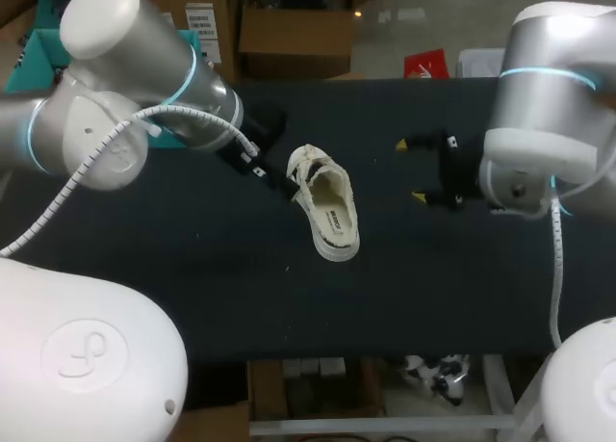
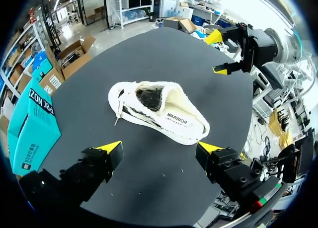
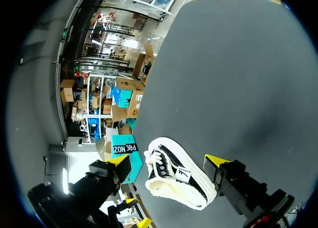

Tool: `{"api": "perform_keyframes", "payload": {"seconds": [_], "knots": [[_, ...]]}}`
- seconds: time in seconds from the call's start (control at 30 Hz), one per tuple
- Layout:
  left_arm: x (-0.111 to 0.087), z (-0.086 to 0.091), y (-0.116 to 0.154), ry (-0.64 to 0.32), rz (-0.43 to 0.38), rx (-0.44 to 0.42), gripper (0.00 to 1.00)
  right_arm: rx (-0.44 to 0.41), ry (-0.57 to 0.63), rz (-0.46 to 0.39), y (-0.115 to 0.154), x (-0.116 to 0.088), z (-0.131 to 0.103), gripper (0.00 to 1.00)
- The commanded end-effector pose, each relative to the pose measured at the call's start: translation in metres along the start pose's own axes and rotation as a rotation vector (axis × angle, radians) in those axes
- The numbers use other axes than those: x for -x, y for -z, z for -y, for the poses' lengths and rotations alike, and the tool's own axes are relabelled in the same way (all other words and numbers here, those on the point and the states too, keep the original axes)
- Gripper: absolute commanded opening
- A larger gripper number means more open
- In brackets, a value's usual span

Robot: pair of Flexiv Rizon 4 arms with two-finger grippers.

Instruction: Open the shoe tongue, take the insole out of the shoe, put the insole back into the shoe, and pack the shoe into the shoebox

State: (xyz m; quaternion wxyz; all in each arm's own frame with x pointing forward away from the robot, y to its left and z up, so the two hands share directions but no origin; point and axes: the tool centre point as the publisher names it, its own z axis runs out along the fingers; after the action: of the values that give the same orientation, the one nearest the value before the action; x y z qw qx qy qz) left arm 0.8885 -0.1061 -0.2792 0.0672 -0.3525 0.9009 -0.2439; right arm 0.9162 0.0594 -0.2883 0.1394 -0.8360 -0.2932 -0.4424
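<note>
Shoe look: the shoe (image 1: 325,211) is white with black trim and pale laces. It appears to sit on its sole, its mouth facing up and the cream insole (image 1: 332,203) showing inside.
Shoe axis: its length runs slantwise on the dark worktop (image 1: 192,269). The laced toe end is towards the far edge and my left side, and the heel is towards the near edge.
Left pincer: my left pincer (image 2: 160,149) is spread wide and holds nothing. It sits near the shoe, which lies ahead of its fingers, untouched.
Right pincer: my right pincer (image 1: 412,170) is also wide and bare, well apart from the shoe, off its right flank.
</note>
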Motion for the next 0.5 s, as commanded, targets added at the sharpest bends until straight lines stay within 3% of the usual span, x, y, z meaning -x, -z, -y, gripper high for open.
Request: {"api": "perform_keyframes", "payload": {"seconds": [0.03,0.5], "knots": [[-0.0036,0.0048,-0.0042,0.002,0.015,0.011,1.0,-1.223,-0.003,0.01,0.0018,-0.0015,-0.0045,1.0],[-0.0036,0.0048,-0.0042,0.002,0.015,0.011,1.0,-1.233,0.001,0.005,0.0019,-0.0019,-0.0065,1.0]]}}
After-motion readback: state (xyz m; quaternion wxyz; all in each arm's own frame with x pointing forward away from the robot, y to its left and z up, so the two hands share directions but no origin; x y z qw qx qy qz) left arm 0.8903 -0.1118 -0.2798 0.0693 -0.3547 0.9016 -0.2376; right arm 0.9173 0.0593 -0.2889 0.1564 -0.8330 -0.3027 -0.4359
